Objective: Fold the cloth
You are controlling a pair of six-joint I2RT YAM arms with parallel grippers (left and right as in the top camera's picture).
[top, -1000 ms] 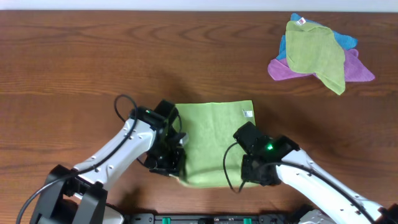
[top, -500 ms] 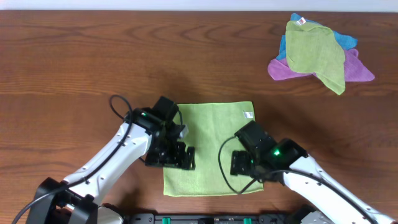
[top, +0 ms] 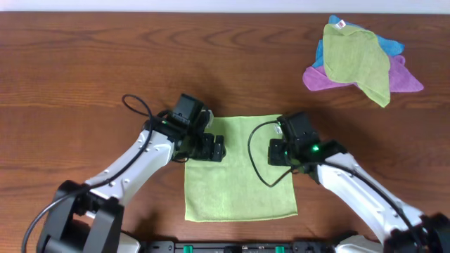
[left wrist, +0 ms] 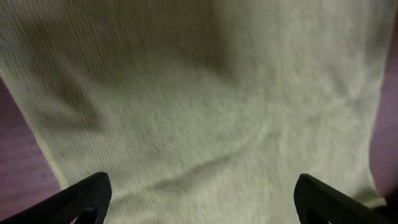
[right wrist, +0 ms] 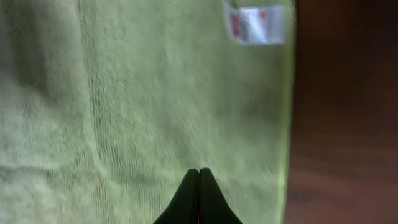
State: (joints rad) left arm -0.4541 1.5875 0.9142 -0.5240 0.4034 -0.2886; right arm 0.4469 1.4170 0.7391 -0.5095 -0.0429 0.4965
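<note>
The cloth [top: 238,184] lies spread flat and square on the brown table, light lime-green, with a small white tag [right wrist: 255,23] near its far right corner. My left gripper [top: 211,149] hovers over the cloth's far left part, jaws wide open, nothing between them [left wrist: 202,186]; cloth [left wrist: 205,93] fills that view. My right gripper [top: 278,152] is over the cloth's far right part, a little inside its right edge. Its fingers are pressed together [right wrist: 199,171] over the cloth [right wrist: 124,112], with no fabric visibly pinched.
A pile of other cloths [top: 358,60] lies at the far right: a duller olive-green one on top of blue and purple ones. Bare wooden table [top: 84,63] surrounds the cloth. The arm bases stand along the near edge.
The cloth's near edge was let go and it now lies flat, reaching closer to the front. Both grippers moved toward the far side. The left opened wide; the right closed.
</note>
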